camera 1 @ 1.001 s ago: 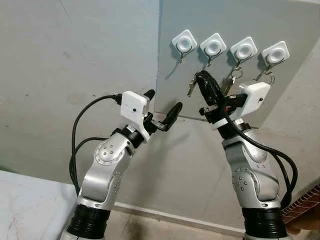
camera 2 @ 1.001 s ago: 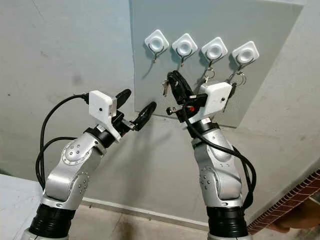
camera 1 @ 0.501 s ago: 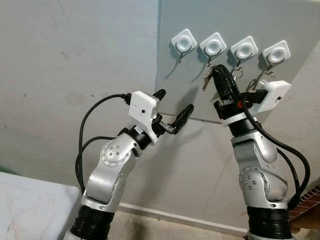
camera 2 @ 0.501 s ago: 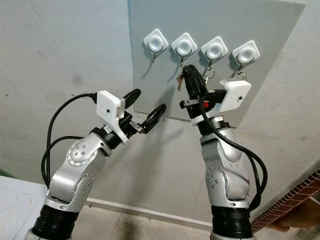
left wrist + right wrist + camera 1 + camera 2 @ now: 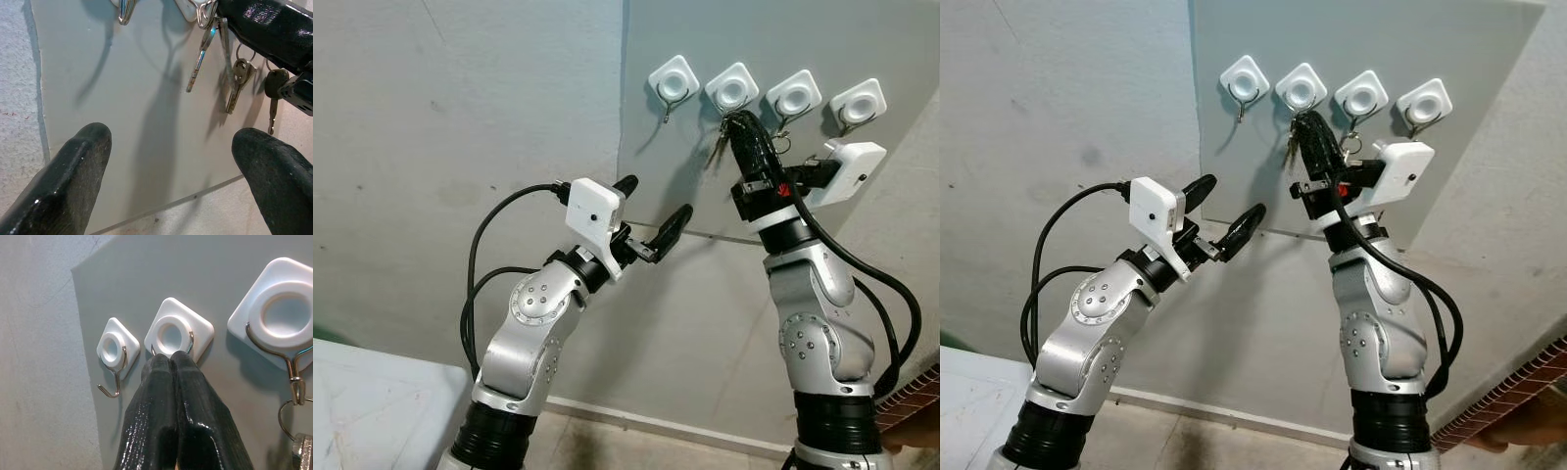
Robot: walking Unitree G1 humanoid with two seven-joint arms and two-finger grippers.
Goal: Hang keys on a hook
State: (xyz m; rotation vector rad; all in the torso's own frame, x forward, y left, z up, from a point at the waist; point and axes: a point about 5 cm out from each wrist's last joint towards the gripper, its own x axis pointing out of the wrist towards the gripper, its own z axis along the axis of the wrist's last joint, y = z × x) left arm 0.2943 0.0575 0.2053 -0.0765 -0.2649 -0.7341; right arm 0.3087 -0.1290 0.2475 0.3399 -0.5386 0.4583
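Note:
Four white square hooks sit in a row on a grey wall panel (image 5: 656,186). My right gripper (image 5: 736,121) is raised to the second hook (image 5: 731,89) and is shut on the ring of a bunch of keys (image 5: 718,149), which dangles just below that hook. In the right wrist view the closed fingertips (image 5: 169,363) touch the wire of that hook (image 5: 172,334); whether the ring is over it I cannot tell. My left gripper (image 5: 656,198) is open and holds nothing, lower and left of the keys (image 5: 200,56). The first hook (image 5: 674,81) is bare.
Other keys (image 5: 238,81) hang from the third hook (image 5: 794,95), and more keys hang to its right, towards the fourth hook (image 5: 858,101). A guitar neck (image 5: 1503,397) juts in at the lower right. A white surface (image 5: 362,401) lies at the lower left.
My right gripper has risen with the keys from below the hooks up to the second hook. The left arm shifted slightly sideways, then stayed put.

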